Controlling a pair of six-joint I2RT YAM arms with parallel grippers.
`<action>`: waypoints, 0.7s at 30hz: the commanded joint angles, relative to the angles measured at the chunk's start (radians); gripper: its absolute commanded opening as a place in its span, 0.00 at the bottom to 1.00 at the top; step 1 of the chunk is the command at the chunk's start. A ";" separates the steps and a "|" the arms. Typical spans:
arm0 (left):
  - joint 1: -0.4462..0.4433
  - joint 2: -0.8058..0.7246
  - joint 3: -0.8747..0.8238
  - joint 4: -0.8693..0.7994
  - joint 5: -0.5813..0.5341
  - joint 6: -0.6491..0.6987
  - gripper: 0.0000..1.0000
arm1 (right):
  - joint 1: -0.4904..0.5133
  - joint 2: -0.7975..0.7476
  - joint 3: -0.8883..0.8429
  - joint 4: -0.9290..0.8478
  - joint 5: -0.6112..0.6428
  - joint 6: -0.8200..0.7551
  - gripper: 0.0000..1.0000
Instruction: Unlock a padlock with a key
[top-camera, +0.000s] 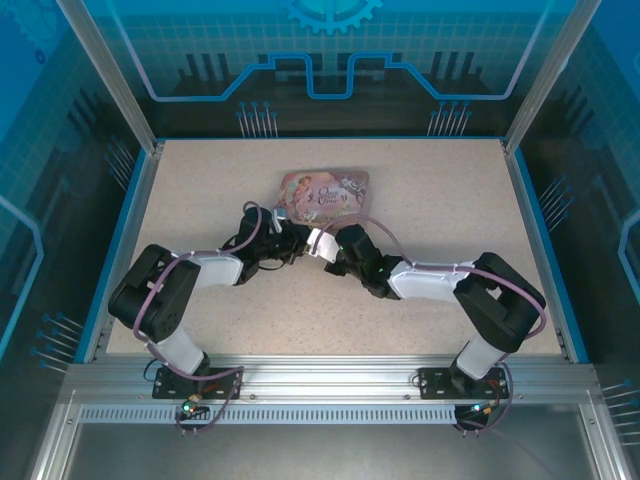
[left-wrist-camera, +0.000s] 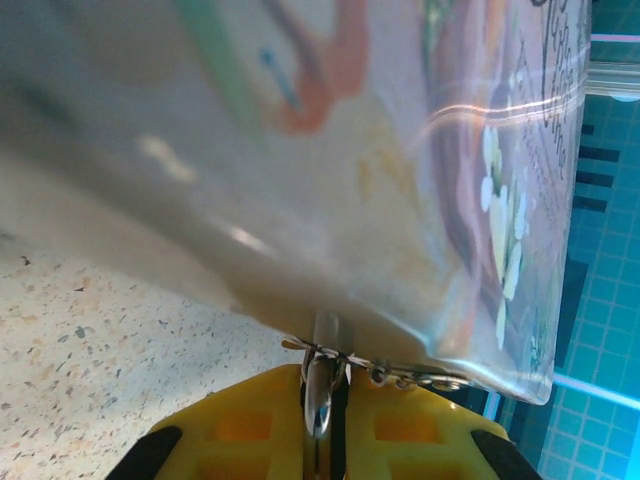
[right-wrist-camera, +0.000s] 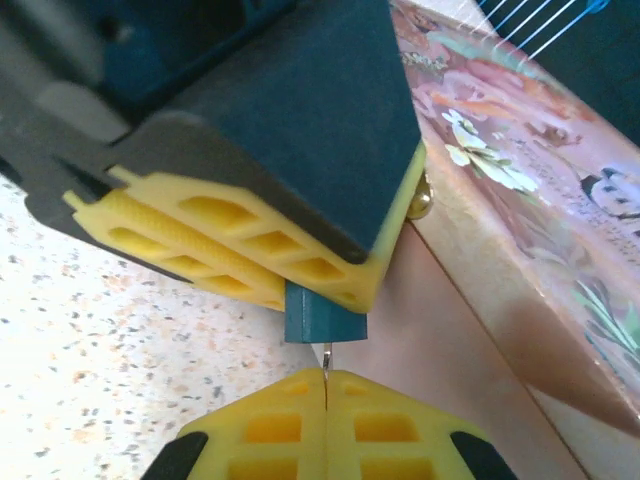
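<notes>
At the bottom of the right wrist view, the right tool (right-wrist-camera: 326, 382) is pressed together on the key (right-wrist-camera: 326, 356), whose tip meets the padlock (right-wrist-camera: 323, 314) just above. The left tool (left-wrist-camera: 322, 372) pinches the padlock, and its own camera shows a metal piece (left-wrist-camera: 320, 392) against the pink tin (left-wrist-camera: 400, 180). Overhead, both arms bend inward and meet mid-frame.

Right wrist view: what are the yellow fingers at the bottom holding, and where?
The key. The right gripper pinches its lower end between shut fingers; the tip points at the padlock.
</notes>
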 joint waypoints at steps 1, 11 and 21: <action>-0.008 0.010 -0.002 0.046 0.034 -0.026 0.00 | -0.009 -0.017 0.056 -0.141 -0.279 0.191 0.00; -0.026 0.078 -0.027 0.100 0.016 -0.016 0.00 | -0.151 0.060 0.086 -0.021 -0.750 0.555 0.00; -0.039 0.107 -0.041 0.142 -0.016 -0.037 0.00 | -0.194 0.017 -0.002 -0.021 -0.638 0.596 0.00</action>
